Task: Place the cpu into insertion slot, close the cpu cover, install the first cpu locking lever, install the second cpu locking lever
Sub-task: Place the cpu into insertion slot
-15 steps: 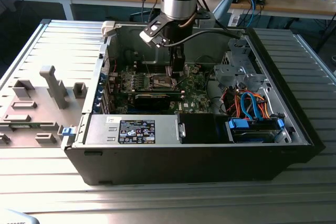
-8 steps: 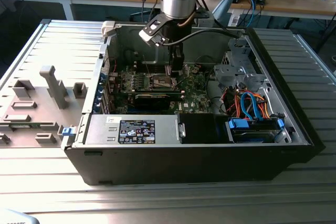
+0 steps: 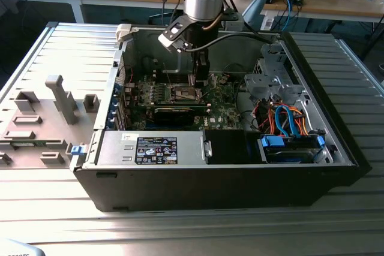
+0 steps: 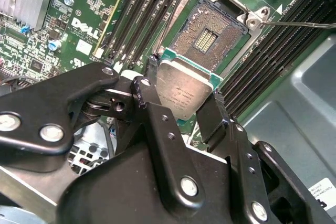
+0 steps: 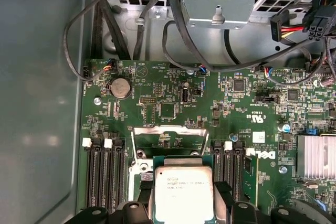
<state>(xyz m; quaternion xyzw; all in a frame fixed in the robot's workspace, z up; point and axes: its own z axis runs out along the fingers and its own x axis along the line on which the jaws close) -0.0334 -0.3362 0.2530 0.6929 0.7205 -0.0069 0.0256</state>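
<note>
**While clamped on the cpu, jaws hang just over the open socket**

Jaws are closed to chip width, pinching the cpu (image 4: 184,90) by two opposite edges. Chip is nearly square, its long axis along the pinched edges. Its silver lid faces the wrist cameras and its green edge points toward the insertion slot (image 4: 210,38). Slot's contact field is exposed. Can't tell whether the chip touches the slot rim. The cpu cover (image 5: 170,132) is swung up and open, at the slot edge nearest the jaws. Motherboard (image 5: 173,98) sits inside the computer case (image 3: 210,178), which lies open on the bench (image 3: 180,232).
</note>
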